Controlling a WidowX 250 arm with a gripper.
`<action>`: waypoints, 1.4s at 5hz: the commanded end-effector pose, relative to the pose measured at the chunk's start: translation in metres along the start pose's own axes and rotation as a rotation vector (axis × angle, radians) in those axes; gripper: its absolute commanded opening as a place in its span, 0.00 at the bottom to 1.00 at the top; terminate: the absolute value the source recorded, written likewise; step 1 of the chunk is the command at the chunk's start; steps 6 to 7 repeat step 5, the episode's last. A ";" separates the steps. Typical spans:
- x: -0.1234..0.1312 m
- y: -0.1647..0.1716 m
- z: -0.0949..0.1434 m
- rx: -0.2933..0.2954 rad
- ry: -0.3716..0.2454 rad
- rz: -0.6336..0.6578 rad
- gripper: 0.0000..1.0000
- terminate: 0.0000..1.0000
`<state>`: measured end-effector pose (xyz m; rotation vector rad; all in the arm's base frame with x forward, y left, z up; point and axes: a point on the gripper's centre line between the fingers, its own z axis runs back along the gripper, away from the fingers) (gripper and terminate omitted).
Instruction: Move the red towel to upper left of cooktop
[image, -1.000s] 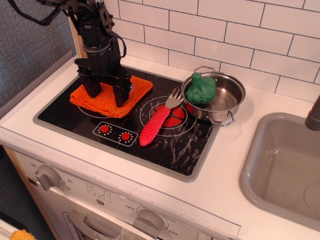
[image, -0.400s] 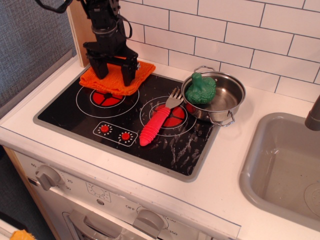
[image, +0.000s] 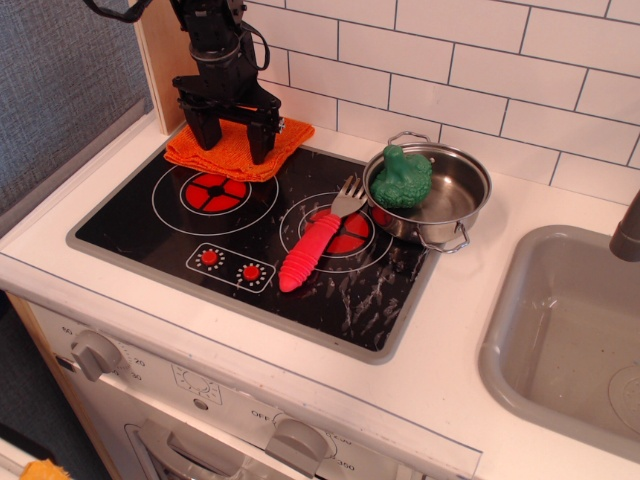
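The red towel lies at the far left corner of the cooktop. It partly covers the grey rim there, and its near edge hangs a little over the ring of the left burner. The red marks of that burner are all visible. The black hand stands upright over the towel, with its two fingers spread apart and their tips down on the cloth, one near the left side and one near the right side. The fingers are wide open and the cloth lies flat between them, so the hand does not seem to pinch anything, though from this angle I cannot tell whether the tips press on the cloth or only touch it.

On the right burner lies a fork with a red ribbed handle, its grey prongs pointing to the far right, toward a steel pot. The pot stands at the right far corner of the cooktop, partly over the rim, and a green broccoli toy sits inside it. Two red dial symbols are on the near side of the cooktop. To the right, the white desk holds a grey sink. A white tile wall is behind.
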<state>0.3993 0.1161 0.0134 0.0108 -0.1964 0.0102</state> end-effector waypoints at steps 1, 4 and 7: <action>0.037 -0.006 0.100 -0.023 -0.141 0.005 1.00 0.00; 0.016 -0.009 0.114 -0.034 -0.119 -0.023 1.00 0.00; 0.016 -0.009 0.114 -0.034 -0.119 -0.023 1.00 1.00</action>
